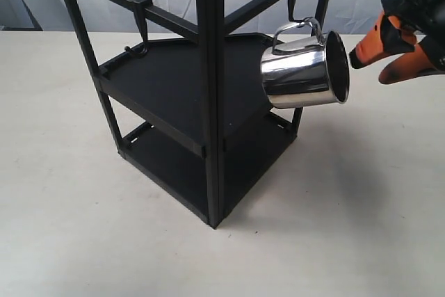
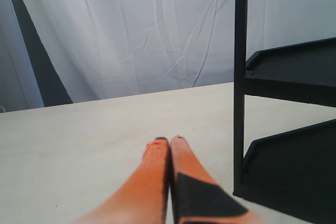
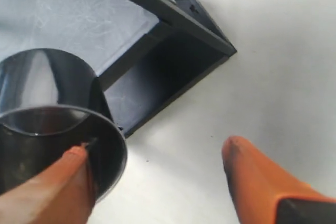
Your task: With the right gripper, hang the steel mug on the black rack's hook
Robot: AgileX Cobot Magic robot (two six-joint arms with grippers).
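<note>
While the fingers (image 1: 363, 57) of the right gripper (image 1: 389, 57) stood apart, just right of the steel mug (image 1: 306, 67), the mug already hung by its handle on the hook (image 1: 295, 15) of the black rack (image 1: 208, 102); only retreat seemed left.

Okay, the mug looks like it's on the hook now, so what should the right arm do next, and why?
Probably back the right gripper straight away from the steel mug, without closing. The mug's handle is looped over the hook on the black rack and the mug hangs tilted, clear of the table. The gripper is open, but in the right wrist view one finger sits right at the rim.
</note>
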